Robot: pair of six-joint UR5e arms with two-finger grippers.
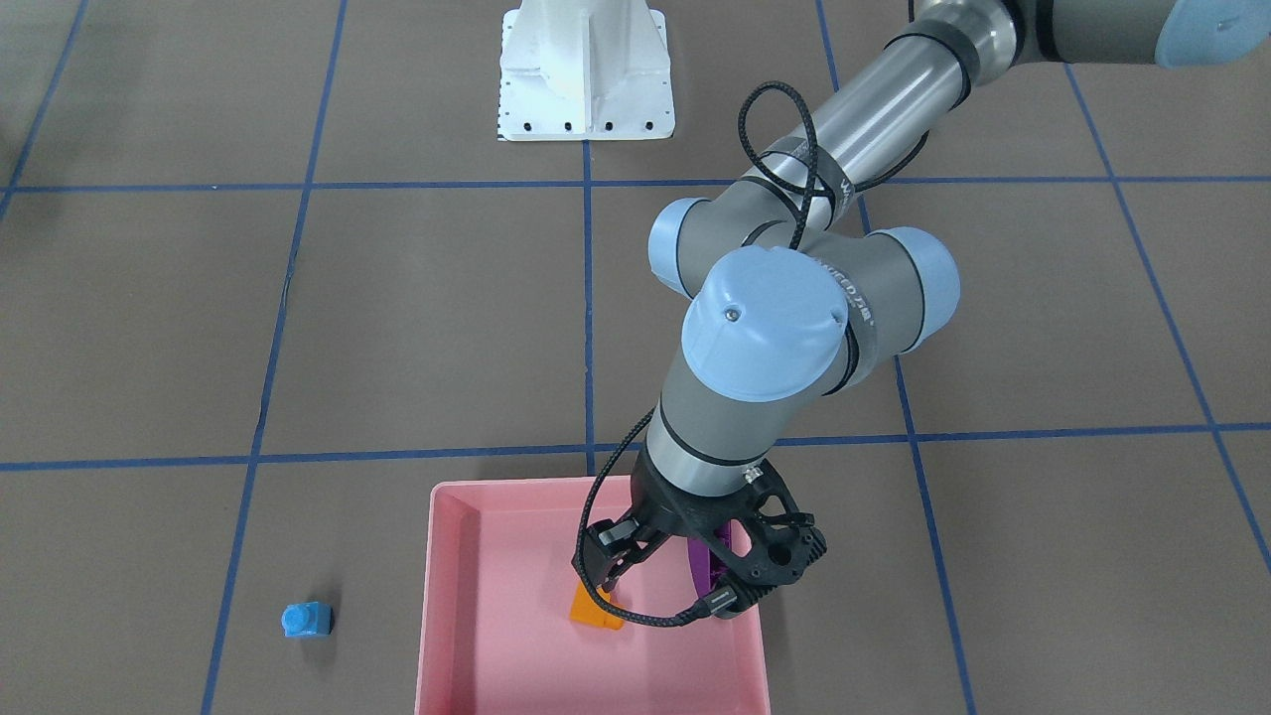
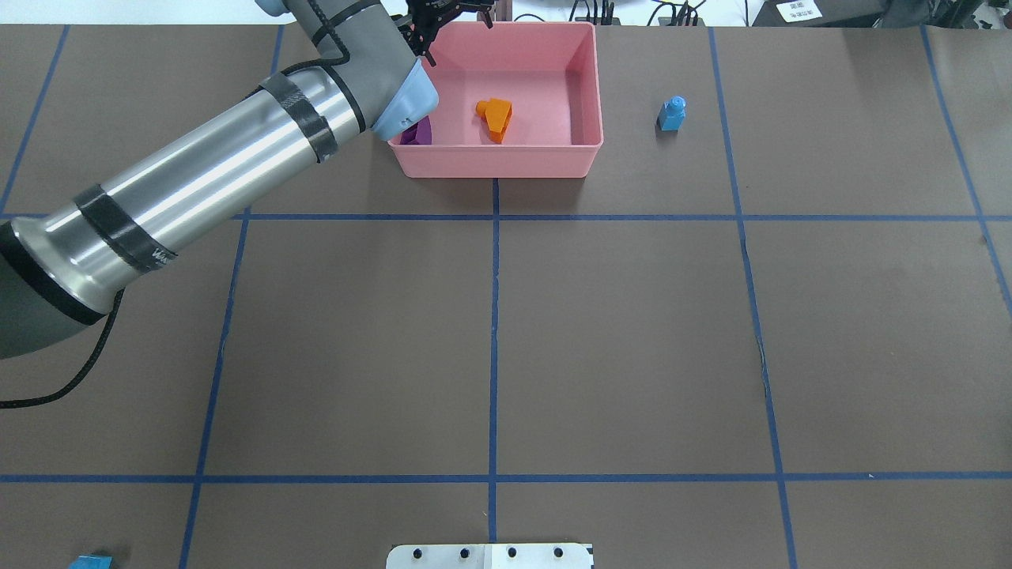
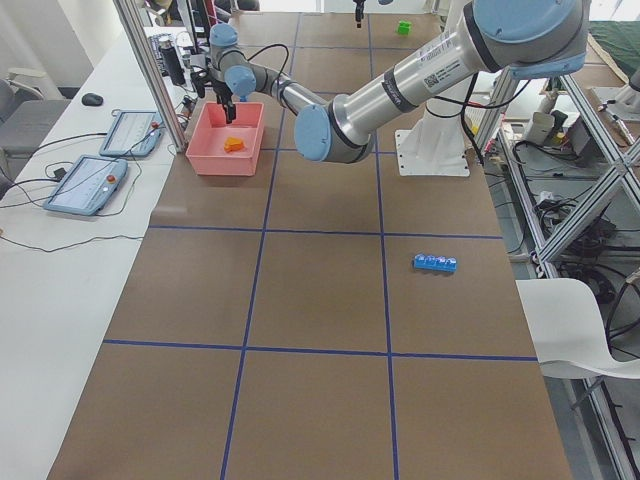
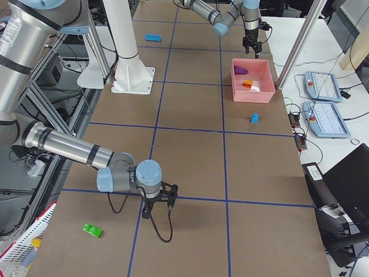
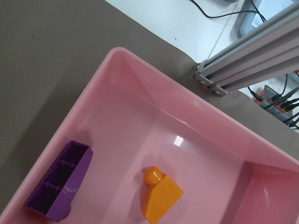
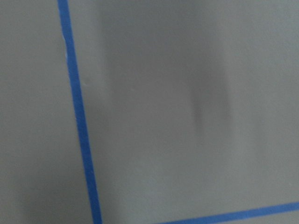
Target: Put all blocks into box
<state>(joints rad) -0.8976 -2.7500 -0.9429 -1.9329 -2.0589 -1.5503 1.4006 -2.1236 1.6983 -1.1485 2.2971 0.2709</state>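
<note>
Box (image 2: pixel 498 158): sits at the far edge of the table (image 2: pixel 632 356), about midway along it, open side up.

Left gripper (image 1: pixel 650 568): hangs over the box's left half, pointing down. Fingers released and spread apart, grasping nothing.

Orange brick (image 2: pixel 495 118): lies on the box floor near the middle, stud pointing sideways, clear of every wall.

Purple brick (image 5: pixel 60 186): lies in the box's near-left corner, close along the left wall, hollow underside showing in the left wrist view. Partly hidden behind the arm in the overhead view.

Small blue brick (image 2: pixel 671 114): stands upright on the table to the right of the box, near it but apart, close to the far edge.

Long blue brick (image 3: pixel 435 263): lies flat by the table's near edge, toward the left end, well apart from the box.

Green brick (image 4: pixel 92 230): lies by the near edge toward the right end, well apart from the box.

Right gripper (image 4: pixel 157 214): hangs low over the table toward the right end, near the green brick but apart from it, pointing down beside a tape line (image 6: pixel 79 121). Fingers released and spread apart. Right wrist view blurred, showing only bare table and tape.
</note>
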